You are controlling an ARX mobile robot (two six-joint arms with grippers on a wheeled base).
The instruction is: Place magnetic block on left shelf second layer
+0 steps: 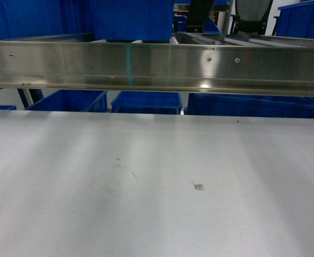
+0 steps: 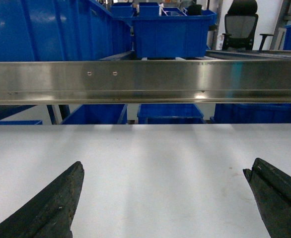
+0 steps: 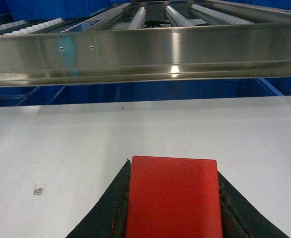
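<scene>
The magnetic block (image 3: 173,198) is a plain bright red rectangle at the bottom of the right wrist view. My right gripper (image 3: 173,166) is shut on it, a dark finger pressed against each side. The block hangs just above a white shelf surface (image 3: 61,139), in front of a steel rail (image 3: 145,52). My left gripper (image 2: 164,166) is open over the same white surface (image 2: 150,148), its two dark fingers (image 2: 61,198) far apart with nothing between them. Neither gripper nor the block shows in the head view.
A long steel rail (image 1: 157,64) crosses the head view above the white surface (image 1: 157,182), with roller tracks (image 3: 138,17) behind it. Blue bins (image 1: 146,101) stand beneath and beyond the rail, and another (image 2: 170,34) on top. An office chair (image 2: 241,25) is far behind.
</scene>
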